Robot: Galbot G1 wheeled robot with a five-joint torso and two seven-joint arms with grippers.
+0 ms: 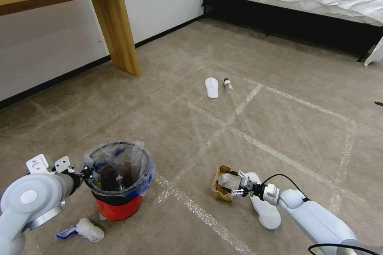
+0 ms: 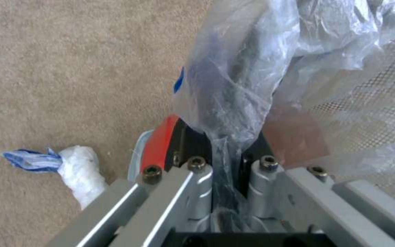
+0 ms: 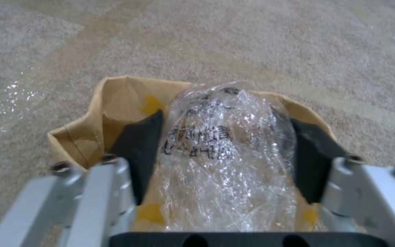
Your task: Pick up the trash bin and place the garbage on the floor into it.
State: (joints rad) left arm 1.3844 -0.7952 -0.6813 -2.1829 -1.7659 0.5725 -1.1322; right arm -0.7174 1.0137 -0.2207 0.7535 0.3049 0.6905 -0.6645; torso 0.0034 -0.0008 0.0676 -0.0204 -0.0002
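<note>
— Beige-brown carpet (image 1: 279, 99) with pale tape lines lies under us. Where is our small red bucket lined with crinkled clear plastic (image 1: 118, 181)?

— Upright by our left gripper (image 1: 84, 174), whose jaws are pinched shut on its rim, probably to carry it.

— And our right gripper (image 1: 235, 186)?

— Low at the brown paper bag (image 1: 220, 185), jaws spread around a clear printed wrapper (image 3: 225, 151), not visibly squeezing; its wrist view shows that.
</note>
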